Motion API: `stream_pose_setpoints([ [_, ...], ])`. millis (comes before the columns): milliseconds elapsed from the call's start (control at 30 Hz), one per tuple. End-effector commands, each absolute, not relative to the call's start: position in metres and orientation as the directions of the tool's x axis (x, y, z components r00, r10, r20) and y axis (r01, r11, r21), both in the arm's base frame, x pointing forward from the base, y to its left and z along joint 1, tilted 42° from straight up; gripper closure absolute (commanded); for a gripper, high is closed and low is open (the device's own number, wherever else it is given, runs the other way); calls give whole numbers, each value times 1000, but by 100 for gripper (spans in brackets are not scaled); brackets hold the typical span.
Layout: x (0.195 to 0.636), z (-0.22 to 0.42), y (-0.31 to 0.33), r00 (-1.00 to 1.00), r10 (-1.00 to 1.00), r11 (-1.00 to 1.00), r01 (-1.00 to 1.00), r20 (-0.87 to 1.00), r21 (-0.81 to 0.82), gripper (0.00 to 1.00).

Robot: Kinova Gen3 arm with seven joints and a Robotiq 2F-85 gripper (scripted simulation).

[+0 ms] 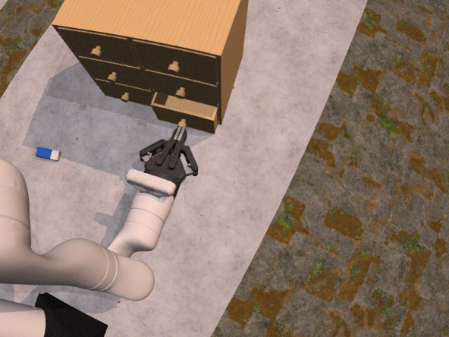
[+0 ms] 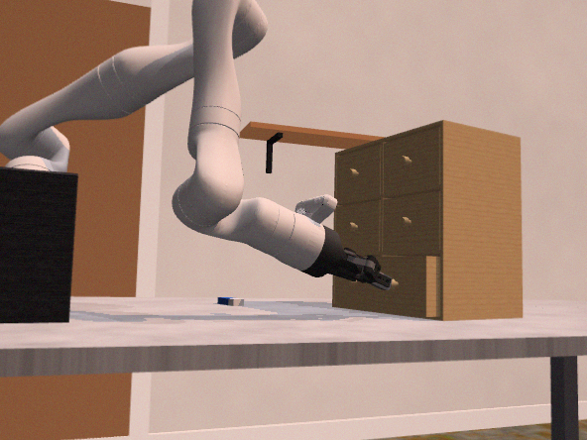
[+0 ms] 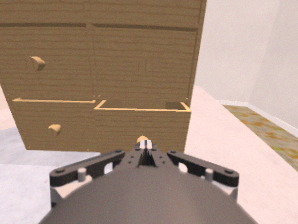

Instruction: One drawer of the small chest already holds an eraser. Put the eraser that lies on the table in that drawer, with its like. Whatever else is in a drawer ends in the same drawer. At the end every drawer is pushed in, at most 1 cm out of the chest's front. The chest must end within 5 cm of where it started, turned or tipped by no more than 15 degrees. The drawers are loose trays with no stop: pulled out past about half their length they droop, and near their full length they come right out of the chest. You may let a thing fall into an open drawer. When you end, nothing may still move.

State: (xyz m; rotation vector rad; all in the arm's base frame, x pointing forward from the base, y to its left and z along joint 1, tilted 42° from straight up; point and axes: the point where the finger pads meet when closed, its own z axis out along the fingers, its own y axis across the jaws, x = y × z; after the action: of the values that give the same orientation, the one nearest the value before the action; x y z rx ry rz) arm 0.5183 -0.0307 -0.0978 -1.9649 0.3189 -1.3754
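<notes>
Gripper (image 1: 180, 133) (image 2: 386, 283) (image 3: 145, 147) was fully closed, empty, fingertips at the knob of the partly open bottom drawer (image 1: 186, 119) (image 2: 407, 292) (image 3: 142, 125). Top view showed some bare drawer floor, hidden in the exterior view; full contents unclear. Blue-and-white eraser (image 1: 48, 154) (image 2: 230, 301) lay on the table (image 1: 212, 212) (image 2: 297, 354), out of the wrist view.

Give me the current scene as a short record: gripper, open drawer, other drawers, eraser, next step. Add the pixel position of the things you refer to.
gripper: shut (image 1: 181, 130) (image 2: 388, 285) (image 3: 145, 145), fingertips at the open drawer's knob (image 1: 182, 123) (image 2: 395, 282) (image 3: 143, 138)
open drawer: bottom right (image 1: 184, 118) (image 2: 411, 292) (image 3: 165, 125), partly out
drawer contents: no eraser seen in the visible part
other drawers: look pushed in
eraser: blue and white (image 1: 48, 154) (image 2: 230, 301), on the table (image 1: 265, 114) (image 2: 198, 332) (image 3: 210, 150), left of the gripper
next step: probably finish pushing the drawer in
</notes>
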Motion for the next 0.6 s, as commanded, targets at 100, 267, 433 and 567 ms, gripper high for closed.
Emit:
stream_pose_setpoints([
  [100, 531, -97, -29, 406, -564, -719, 186, 718, -670, 100],
  [267, 536, -96, -28, 407, -564, -719, 186, 719, -670, 100],
  [433, 539, -96, -27, 407, -563, -719, 187, 719, -669, 100],
  [567, 541, -96, -26, 407, -563, -719, 187, 719, -669, 100],
])
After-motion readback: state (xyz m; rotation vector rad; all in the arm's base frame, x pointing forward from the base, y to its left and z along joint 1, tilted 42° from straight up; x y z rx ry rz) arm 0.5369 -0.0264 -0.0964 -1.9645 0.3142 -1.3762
